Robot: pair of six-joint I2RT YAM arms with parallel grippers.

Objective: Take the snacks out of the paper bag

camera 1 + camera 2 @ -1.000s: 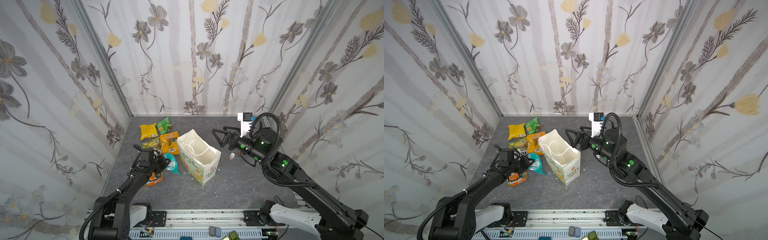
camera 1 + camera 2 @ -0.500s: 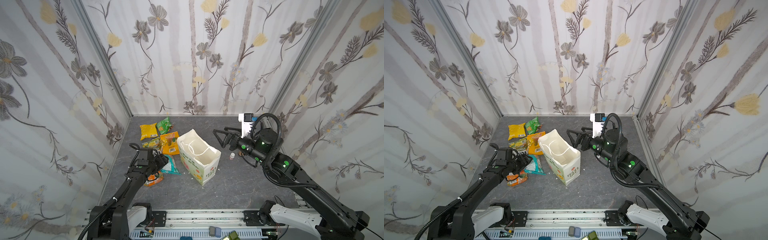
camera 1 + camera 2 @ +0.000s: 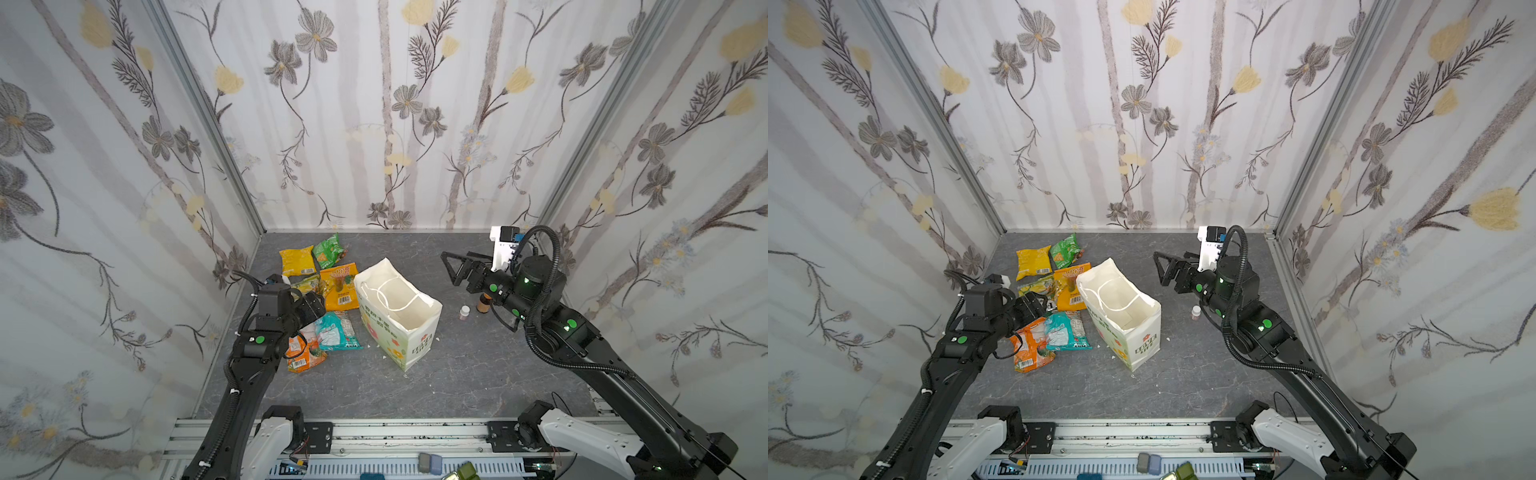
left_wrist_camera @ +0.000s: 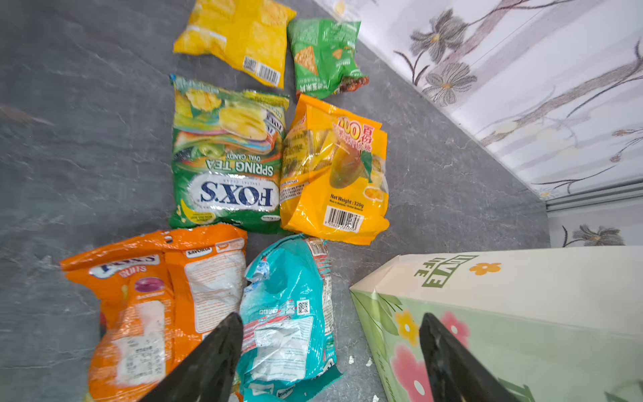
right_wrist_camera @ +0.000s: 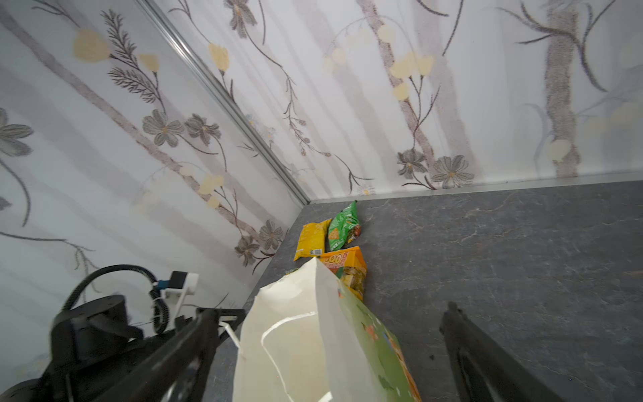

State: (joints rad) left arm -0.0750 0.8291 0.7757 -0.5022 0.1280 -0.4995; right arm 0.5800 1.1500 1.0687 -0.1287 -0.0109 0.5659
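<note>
The white paper bag (image 3: 397, 316) (image 3: 1121, 316) stands upright and open in the middle, and no packet shows inside. Six snacks lie to its left on the table: yellow (image 4: 236, 38), green (image 4: 323, 55), FOXS yellow-green (image 4: 226, 163), orange (image 4: 334, 170), orange-white (image 4: 156, 302) and teal (image 4: 285, 313). My left gripper (image 4: 330, 316) (image 3: 316, 309) hovers open above the packets, left of the bag, holding nothing. Right of the bag, my right gripper (image 3: 453, 266) (image 5: 330, 309) is wide open and empty.
A small white-capped bottle (image 3: 464, 311) and a brown bottle (image 3: 483, 303) stand right of the bag, under the right arm. Flowered walls enclose the grey table (image 3: 457, 374) on three sides. A metal rail (image 3: 374, 436) runs along the front edge.
My left gripper has opened and let go of the teal packet, which now lies on the table beside the orange-white one. The left gripper has risen well clear of the table and moved a little sideways. The right arm has barely moved.
</note>
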